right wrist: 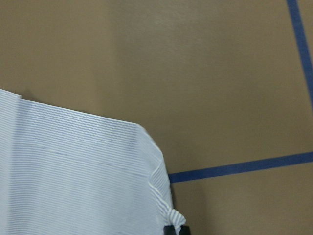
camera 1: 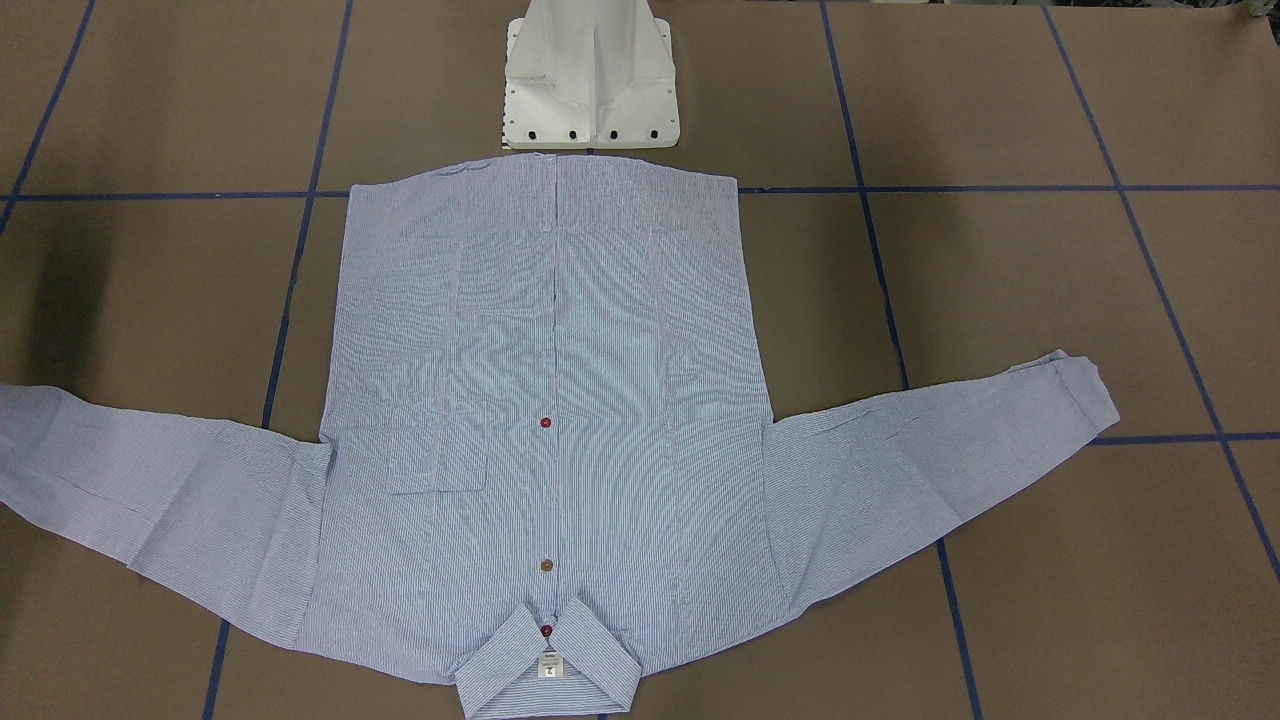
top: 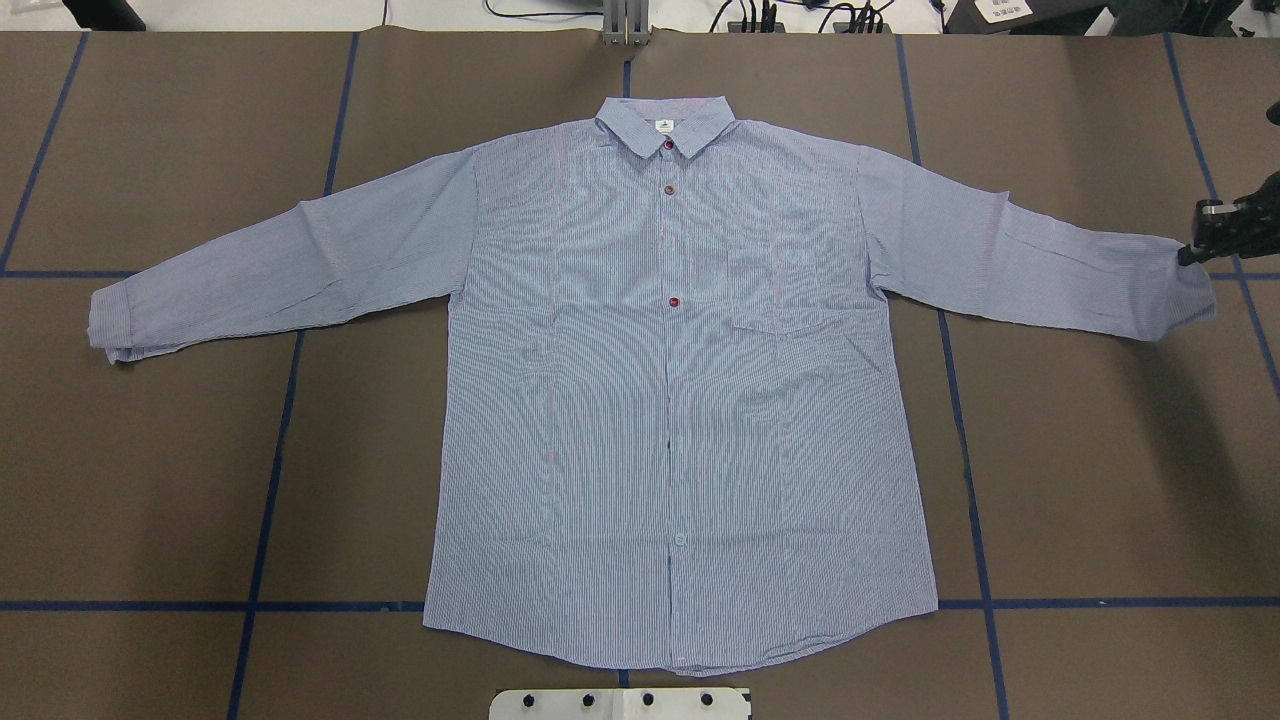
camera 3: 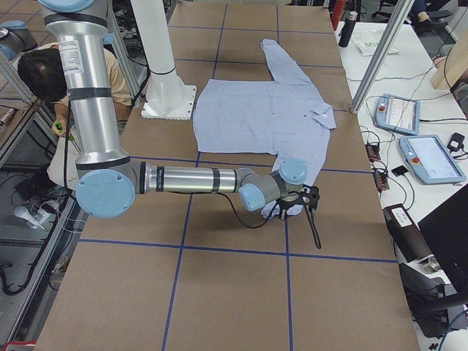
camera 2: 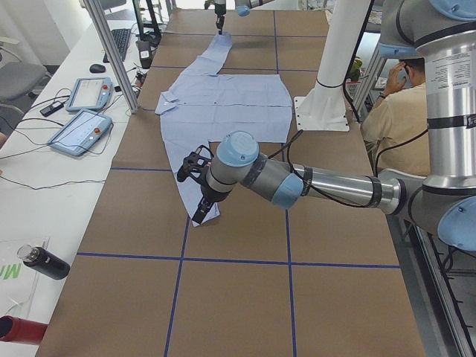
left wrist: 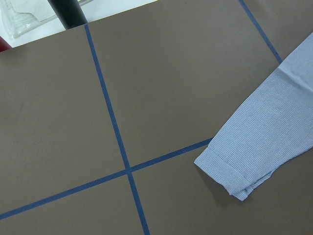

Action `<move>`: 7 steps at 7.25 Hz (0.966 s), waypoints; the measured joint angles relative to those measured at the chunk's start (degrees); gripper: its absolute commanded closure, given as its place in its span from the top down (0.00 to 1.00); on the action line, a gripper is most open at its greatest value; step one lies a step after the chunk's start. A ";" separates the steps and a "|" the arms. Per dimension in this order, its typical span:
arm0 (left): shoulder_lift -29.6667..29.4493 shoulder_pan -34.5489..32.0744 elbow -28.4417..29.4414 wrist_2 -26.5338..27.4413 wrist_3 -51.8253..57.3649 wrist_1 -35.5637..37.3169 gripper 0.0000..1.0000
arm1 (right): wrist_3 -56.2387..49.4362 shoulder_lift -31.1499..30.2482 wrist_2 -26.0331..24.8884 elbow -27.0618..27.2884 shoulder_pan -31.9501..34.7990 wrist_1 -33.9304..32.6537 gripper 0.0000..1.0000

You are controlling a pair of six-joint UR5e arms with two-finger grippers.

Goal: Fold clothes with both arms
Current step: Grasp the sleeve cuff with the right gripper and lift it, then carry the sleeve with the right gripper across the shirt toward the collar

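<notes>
At the shirt [top: 680,400] cuffs sit left end effector [camera 2: 199,216] and right end effector [top: 1192,254]; whether the left is clenched or not, cannot tell; the right is closed.

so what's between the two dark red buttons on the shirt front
A single brown button sewn on the striped shirt; it shows in the front-facing and overhead views.
</notes>
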 measured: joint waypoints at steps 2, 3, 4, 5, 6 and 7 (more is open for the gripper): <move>0.00 0.03 0.05 -0.71 0.00 0.00 0.99 | 18.35 7.48 -0.38 4.60 -5.99 -0.39 0.00; 0.00 0.04 0.08 -0.77 -0.02 0.00 0.99 | 23.91 12.17 -1.08 4.30 -8.49 -1.32 0.00; -0.02 0.03 0.08 -0.79 -0.06 0.00 0.99 | 27.68 17.38 -1.78 3.82 -10.02 -4.27 0.00; -0.05 0.02 0.08 -0.80 -0.06 0.00 0.99 | 30.10 22.22 -2.86 3.55 -11.28 -7.85 0.00; -0.07 0.02 0.15 -0.81 -0.03 0.00 0.99 | 32.01 26.27 -4.64 3.40 -12.66 -10.46 0.00; -0.16 0.05 0.20 -0.81 0.01 0.00 0.99 | 34.05 29.33 -6.50 3.18 -14.45 -11.72 0.00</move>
